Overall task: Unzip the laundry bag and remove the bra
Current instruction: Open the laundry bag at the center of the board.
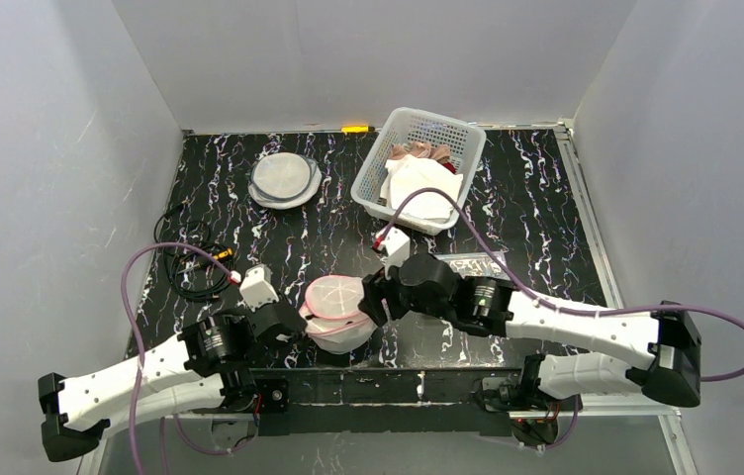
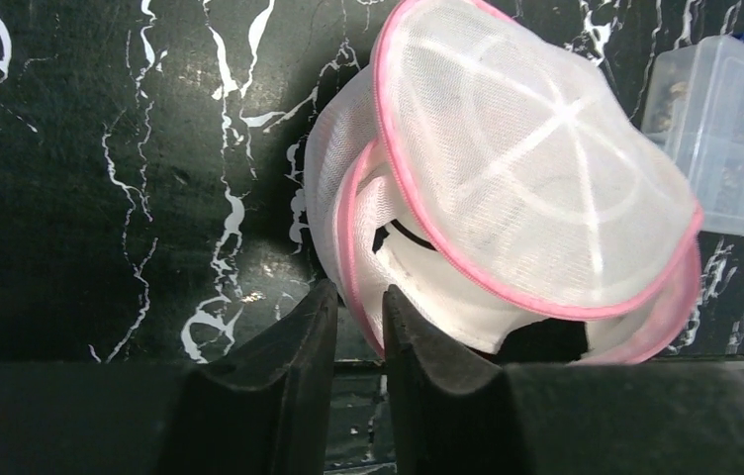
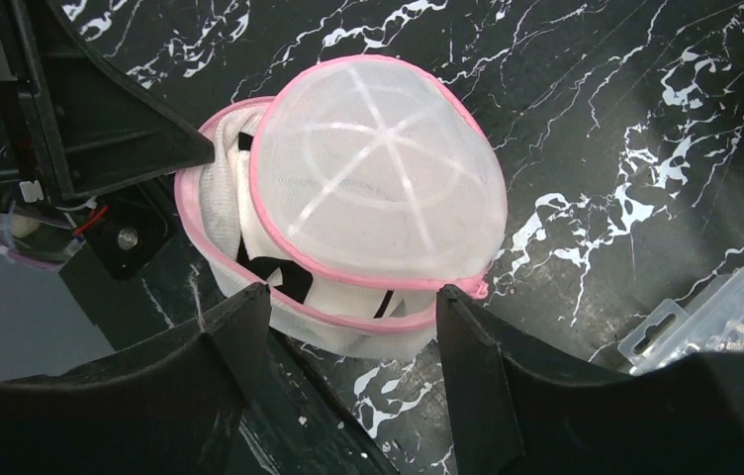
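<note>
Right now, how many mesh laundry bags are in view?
2: pink-trimmed bag at the front centre; grey bag at back, left of the basket, which may hide others.

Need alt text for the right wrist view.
A white mesh laundry bag with pink trim lies on the black marbled table, its lid gaping open, white fabric inside. The right gripper stands open astride its lower edge.

walls (image 1: 348, 49): plain pale grey | table (image 1: 536, 188): black, white-veined marble pattern | light: even
</note>
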Motion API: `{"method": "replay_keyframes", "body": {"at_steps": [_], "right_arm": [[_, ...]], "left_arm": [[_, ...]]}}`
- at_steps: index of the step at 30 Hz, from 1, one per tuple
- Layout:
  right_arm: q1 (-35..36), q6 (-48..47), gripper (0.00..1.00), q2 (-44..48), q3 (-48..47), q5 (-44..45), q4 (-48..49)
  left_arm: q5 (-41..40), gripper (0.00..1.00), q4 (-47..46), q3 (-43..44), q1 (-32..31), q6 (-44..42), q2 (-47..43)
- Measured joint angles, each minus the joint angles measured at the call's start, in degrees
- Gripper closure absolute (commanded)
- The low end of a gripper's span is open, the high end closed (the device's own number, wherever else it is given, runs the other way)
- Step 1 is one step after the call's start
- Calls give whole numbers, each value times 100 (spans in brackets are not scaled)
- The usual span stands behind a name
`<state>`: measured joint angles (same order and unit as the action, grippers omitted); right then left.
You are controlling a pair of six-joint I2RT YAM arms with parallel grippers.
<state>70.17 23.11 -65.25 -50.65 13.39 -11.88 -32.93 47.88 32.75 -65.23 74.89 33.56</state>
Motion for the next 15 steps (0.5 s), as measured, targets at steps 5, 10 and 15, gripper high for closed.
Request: {"method": "replay_keyframes", "body": {"at_steps": [5, 10, 15], "right_arm": [[334, -262, 29, -588, -280, 330, 24], [704, -654, 22, -1207, -424, 675, 313], [1123, -1147, 6, -1587, -424, 1261, 782]], "left_arm": [[-24, 100, -85, -273, 0, -37, -52], [-48, 100, -428, -743, 0, -188, -221], [-44, 100, -905, -1198, 0, -332, -573]]}}
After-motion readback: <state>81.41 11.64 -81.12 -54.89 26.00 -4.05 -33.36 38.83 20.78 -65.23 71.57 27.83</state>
